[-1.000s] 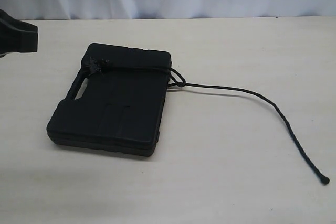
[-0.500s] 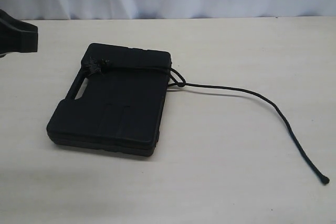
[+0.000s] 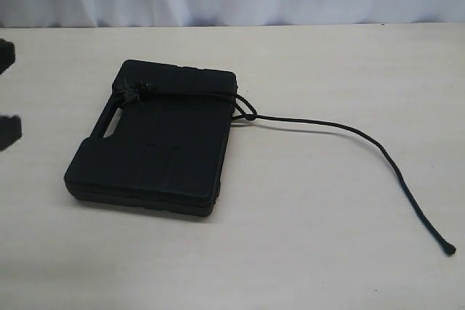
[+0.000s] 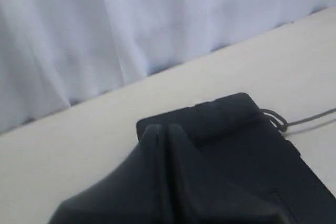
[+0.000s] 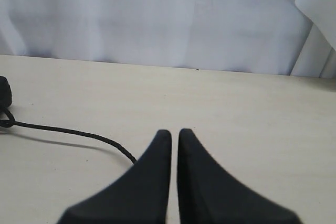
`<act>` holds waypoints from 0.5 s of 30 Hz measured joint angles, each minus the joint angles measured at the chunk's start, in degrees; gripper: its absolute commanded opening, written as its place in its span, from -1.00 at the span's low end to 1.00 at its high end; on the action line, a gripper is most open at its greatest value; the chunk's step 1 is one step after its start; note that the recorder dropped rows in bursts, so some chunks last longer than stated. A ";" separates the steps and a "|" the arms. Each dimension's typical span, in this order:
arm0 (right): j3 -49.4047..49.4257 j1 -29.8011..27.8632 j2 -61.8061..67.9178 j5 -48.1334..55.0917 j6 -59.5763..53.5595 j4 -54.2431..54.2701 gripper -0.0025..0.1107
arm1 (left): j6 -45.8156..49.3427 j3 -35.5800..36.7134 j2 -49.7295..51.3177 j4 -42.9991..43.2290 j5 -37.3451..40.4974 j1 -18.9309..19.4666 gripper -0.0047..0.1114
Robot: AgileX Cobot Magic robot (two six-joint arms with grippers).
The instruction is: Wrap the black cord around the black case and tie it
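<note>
A flat rectangular matte black plastic case (image 3: 156, 139) lies on a pale beige tabletop (image 3: 327, 252). A thin black braided cord (image 3: 341, 127) is already banded across the case's far end. Its frayed tuft (image 3: 132, 92) sits on the lid above the handle cutout (image 3: 110, 125). A small knot (image 3: 249, 115) hangs against the case edge opposite the handle, and the long free tail trails away from that edge across the table.

The wrap and tie look all but finished, so what remains is probably snugging. That would go best with a steady pull on the tail straight away from the knot while the tuft end is pinned. This should keep the band flat and the case from skidding.

The left gripper (image 4: 160, 128) has its fingers pressed together on nothing. It points at the case from the handle side and appears clear of it. The right gripper (image 5: 174, 132), likewise closed and empty, hovers low beyond the knot side, and the tail curves just ahead of its tips.
</note>
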 measured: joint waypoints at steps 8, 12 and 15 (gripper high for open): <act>0.00 0.00 0.00 0.13 0.00 0.00 -0.88 | 0.95 21.73 -25.90 3.73 -9.53 13.68 -0.92; 0.00 0.00 0.00 0.13 0.00 0.00 -0.88 | 0.37 21.95 -33.18 3.73 -3.26 15.68 -0.92; 0.00 0.00 0.00 0.13 0.00 0.00 -0.88 | -0.24 21.95 -37.87 3.73 2.20 16.53 -0.92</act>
